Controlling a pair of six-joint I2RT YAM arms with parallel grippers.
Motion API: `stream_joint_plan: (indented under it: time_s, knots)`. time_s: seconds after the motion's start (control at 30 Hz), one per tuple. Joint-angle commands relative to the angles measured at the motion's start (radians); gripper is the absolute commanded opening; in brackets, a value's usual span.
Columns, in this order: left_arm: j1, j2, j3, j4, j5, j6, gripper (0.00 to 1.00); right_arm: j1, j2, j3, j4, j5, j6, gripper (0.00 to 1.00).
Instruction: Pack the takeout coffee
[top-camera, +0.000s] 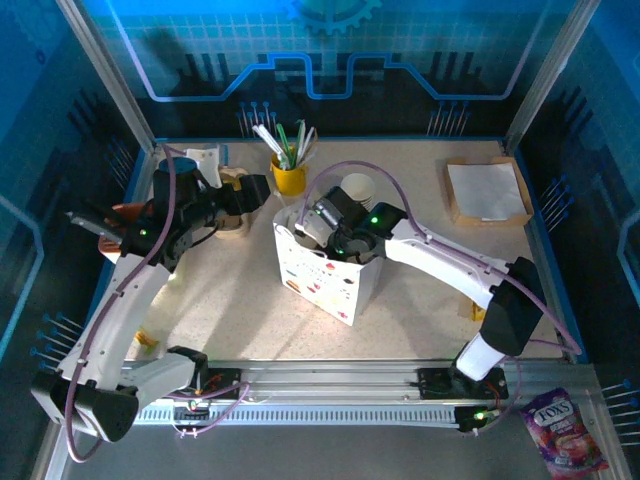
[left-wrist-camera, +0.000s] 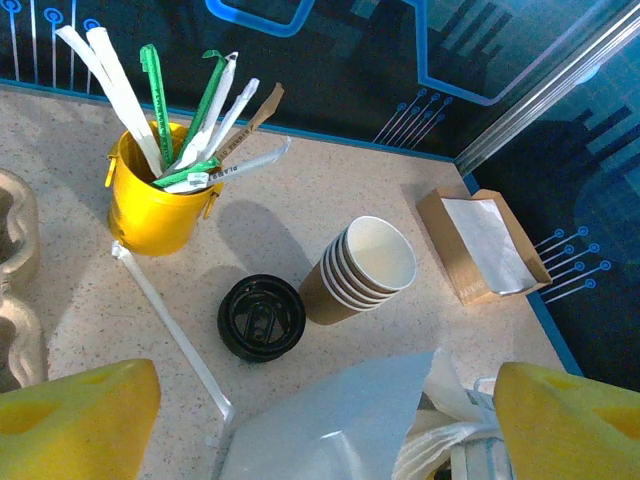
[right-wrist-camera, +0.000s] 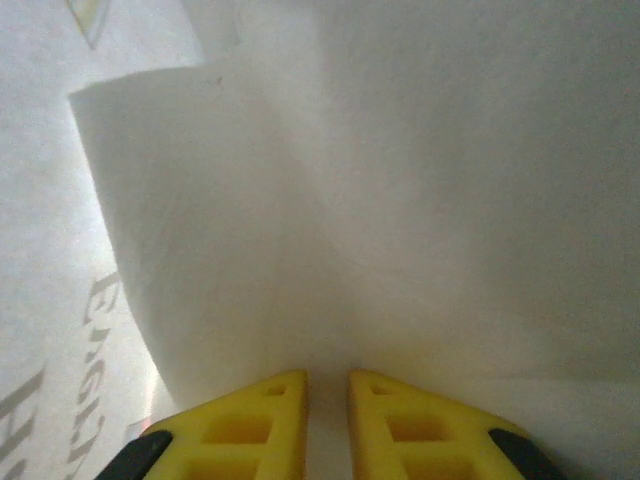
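Empty paper cups wait beside the white bag (top-camera: 325, 282). Right gripper (right-wrist-camera: 327, 380) is inside it, nearly closed and empty, probably spreading it. Left gripper (left-wrist-camera: 325, 400) gapes empty.

SITE: robot test cell staged as a café counter | EVIDENCE: aluminium frame posts (top-camera: 105, 70) and blue circuit-print panels (top-camera: 330, 60) enclosed a speckled tabletop (top-camera: 230, 290) | PROPS: yellow utensil cup (top-camera: 289, 178), paper cup stack (left-wrist-camera: 365, 268), napkin tray (left-wrist-camera: 450, 255) stood on it
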Motion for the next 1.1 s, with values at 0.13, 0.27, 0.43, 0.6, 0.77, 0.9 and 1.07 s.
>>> stream_joint_plan:
  time_s: [0.13,0.27,0.43,0.6,0.77,0.9,1.07]
  knots:
    - [0.011,-0.006,-0.012,0.029,0.019,0.013,0.87,0.011,-0.103,0.056,-0.003,-0.054,0.005,0.25]
    - [0.010,-0.007,-0.011,0.028,0.018,0.014,0.87,0.006,-0.149,0.090,-0.018,-0.047,0.005,0.33]
    - [0.010,-0.007,-0.011,0.030,0.020,0.014,0.87,-0.017,-0.197,0.124,-0.028,-0.024,0.007,0.40]
    - [0.011,-0.007,-0.012,0.031,0.023,0.011,0.87,-0.062,-0.243,0.133,-0.009,-0.041,0.012,0.42]
    - [0.010,-0.008,-0.013,0.035,0.023,0.003,0.87,-0.087,-0.256,0.147,-0.023,0.013,-0.005,0.48]
    - [0.010,-0.018,-0.018,0.034,0.004,-0.001,0.87,-0.155,-0.297,0.135,-0.004,0.059,0.021,0.57]
    - [0.012,-0.095,-0.125,0.152,-0.102,-0.077,0.87,-0.308,-0.392,0.044,0.118,0.060,0.082,0.73]
